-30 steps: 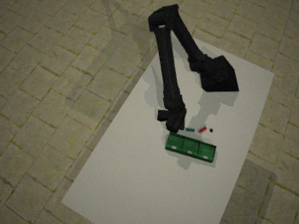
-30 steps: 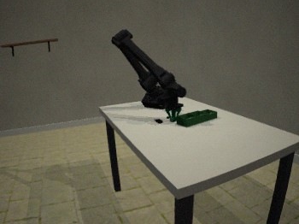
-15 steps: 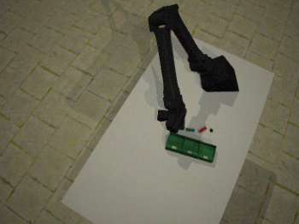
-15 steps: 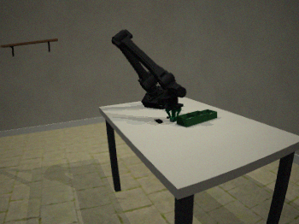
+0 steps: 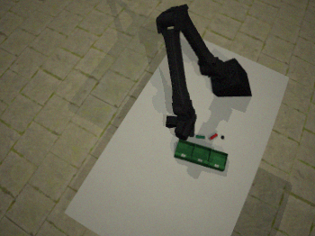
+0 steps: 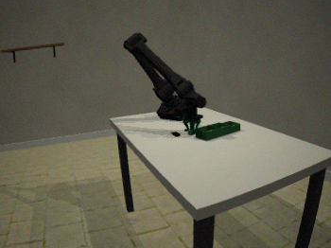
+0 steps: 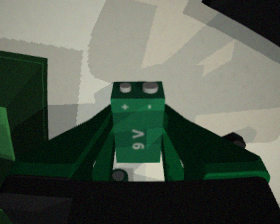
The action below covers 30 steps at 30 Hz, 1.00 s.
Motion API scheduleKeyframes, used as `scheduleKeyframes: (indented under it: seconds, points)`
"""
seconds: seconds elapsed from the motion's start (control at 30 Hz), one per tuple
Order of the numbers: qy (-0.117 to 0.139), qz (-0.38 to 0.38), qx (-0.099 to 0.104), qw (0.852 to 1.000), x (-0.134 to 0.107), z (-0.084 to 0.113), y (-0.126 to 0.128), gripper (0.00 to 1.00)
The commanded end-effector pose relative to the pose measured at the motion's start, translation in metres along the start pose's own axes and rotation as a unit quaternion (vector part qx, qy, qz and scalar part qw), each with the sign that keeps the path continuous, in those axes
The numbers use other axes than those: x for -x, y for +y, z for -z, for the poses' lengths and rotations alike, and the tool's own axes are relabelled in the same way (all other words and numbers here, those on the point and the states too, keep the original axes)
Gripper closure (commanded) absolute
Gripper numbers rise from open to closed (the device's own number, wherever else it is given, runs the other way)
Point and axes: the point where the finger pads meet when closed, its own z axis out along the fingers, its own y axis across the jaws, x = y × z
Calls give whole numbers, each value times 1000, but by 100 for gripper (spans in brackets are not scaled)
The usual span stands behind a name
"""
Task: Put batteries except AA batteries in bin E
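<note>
A green 9 V battery (image 7: 138,122) is between the fingers of my gripper (image 7: 138,112) (image 6: 191,132), its two terminals facing the wrist camera's far side. The gripper is shut on it, low beside the row of bins; the top view hides the fingers under the wrist. The green row of three bins (image 5: 191,158) (image 6: 219,133) (image 7: 25,75) stands on the table, with pale labels too small to read. A small green piece (image 5: 200,137), a red piece (image 5: 213,136) and a small dark piece (image 5: 222,137) lie beside the row; their kinds cannot be told.
The white table (image 5: 135,173) (image 6: 189,172) carries the arm's base (image 5: 231,80). A dark thing (image 6: 175,133) lies near the gripper in the exterior view. In the wrist view a dark round thing shows between the fingers and another dark thing (image 7: 234,139) behind the right finger.
</note>
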Motion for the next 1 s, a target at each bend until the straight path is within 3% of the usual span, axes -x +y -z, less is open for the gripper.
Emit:
scheduleKeyframes:
  seconds: [0.0, 0.7, 0.77, 0.97]
  points:
    - [-7, -13, 10, 1000, 16, 4, 15, 79]
    - [-7, -15, 12, 1000, 17, 5, 15, 79]
    - [-8, -14, 24, 1000, 13, 23, 20, 79]
    - [-8, -15, 24, 1000, 14, 37, 20, 79]
